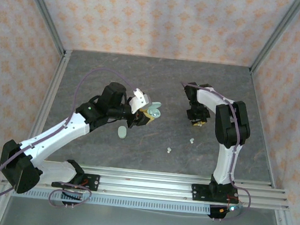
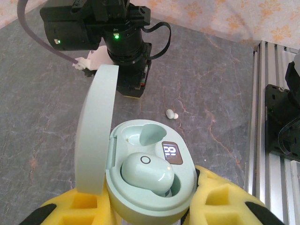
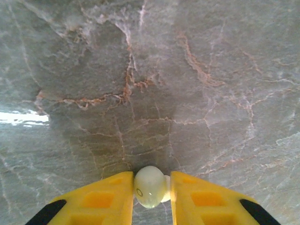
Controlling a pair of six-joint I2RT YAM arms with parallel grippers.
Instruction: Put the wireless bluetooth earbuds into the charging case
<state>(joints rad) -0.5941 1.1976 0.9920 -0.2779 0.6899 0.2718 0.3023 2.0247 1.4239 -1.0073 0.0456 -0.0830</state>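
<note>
Inside patterned walls (image 1: 159,17), marbled tabletop (image 1: 158,81), loose earbud (image 1: 169,149)

Top external: mounted high above and behind the arm bases, tilted down and forward, far enough back to take in the whole table (image 1: 158,81) and both arms. Left wrist: set just behind the left gripper (image 2: 150,211), facing out past its fingers, very close on the open case (image 2: 150,187) clamped there, with the right arm's wrist (image 2: 124,42) beyond the claw. Right wrist: set just behind the right gripper (image 3: 151,192), pointing steeply down, marbled tabletop close ahead of the claw, earbud (image 3: 150,186) between the fingers. Shared by top and left wrist: the table strip between the two claws.
</note>
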